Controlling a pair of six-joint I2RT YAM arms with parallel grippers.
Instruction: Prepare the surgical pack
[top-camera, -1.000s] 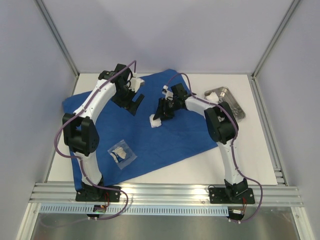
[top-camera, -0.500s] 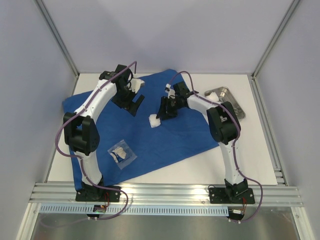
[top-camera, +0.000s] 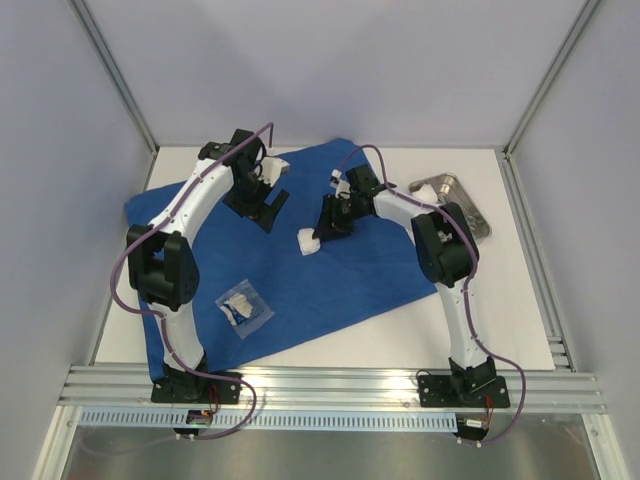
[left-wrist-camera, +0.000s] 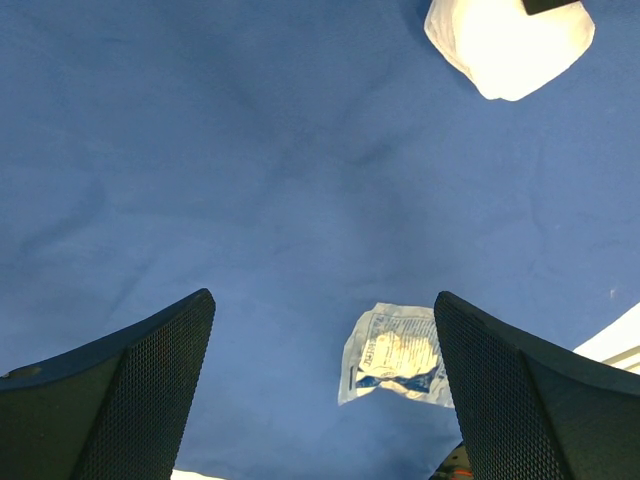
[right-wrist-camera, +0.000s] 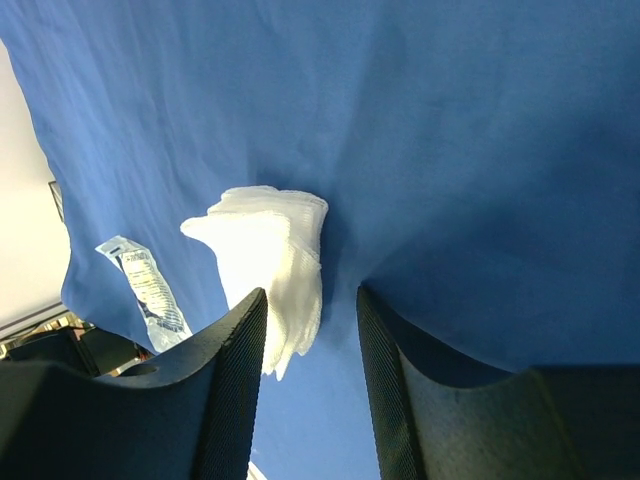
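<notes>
Drape (top-camera: 330, 285), royal blue, lies spread flat over the table (top-camera: 510, 300) as seen from above, presumably as the wrapping base. The steel tray (top-camera: 462, 205) waits off the drape, well to the right of the right gripper (top-camera: 331, 220), and the gauze stack (top-camera: 310, 241) sits just beyond those fingertips.

From the left wrist, the left gripper (left-wrist-camera: 322, 297) hangs with its fingers wide apart, holding nothing. A sealed packet (left-wrist-camera: 395, 355) lies on the cloth between them.

From the right wrist, the fingers stand partly apart and clamp nothing. The gauze rests at one fingertip, likely set there for wrapping.
</notes>
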